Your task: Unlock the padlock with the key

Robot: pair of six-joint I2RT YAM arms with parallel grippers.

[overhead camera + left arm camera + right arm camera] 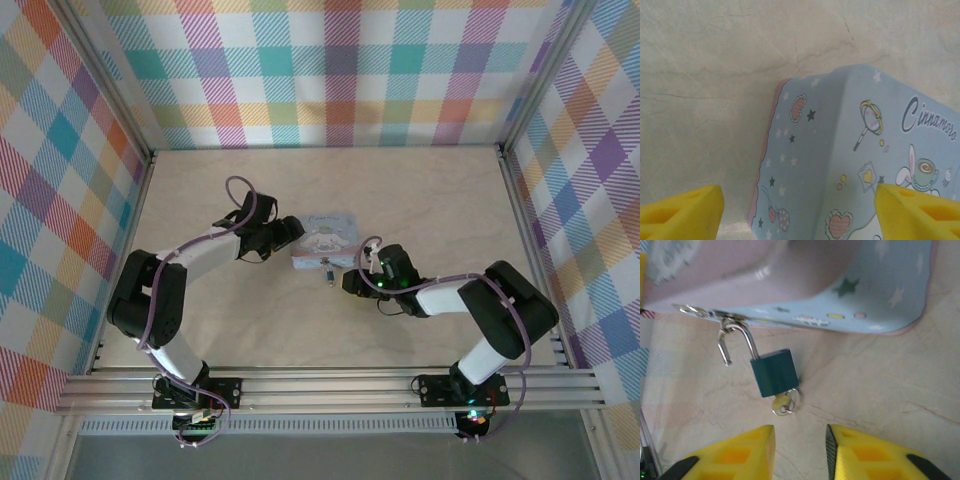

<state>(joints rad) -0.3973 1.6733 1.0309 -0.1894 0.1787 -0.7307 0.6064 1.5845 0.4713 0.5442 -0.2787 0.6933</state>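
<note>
The padlock [774, 372] has a dark blue body and hangs by its silvery shackle [735, 340] from the hasp of the light blue cartoon tin box [840, 290]. One shackle end stands free of the body. The key [782, 402] sits in the bottom of the padlock, with a small ring on it. My right gripper [800, 450] is open just below the key, with nothing between its yellow fingers. My left gripper [797, 220] is open wide over the tin box [840, 150] corner. From above, the padlock [327, 273] lies between the tin box [325, 240] and the right gripper [352, 280].
The tin box rests mid-table on the pale marbled tabletop [420, 190]. Plaid walls [330, 70] close in the back and both sides. The left gripper [290, 232] sits at the tin's left end. Aluminium rails [330, 385] run along the near edge.
</note>
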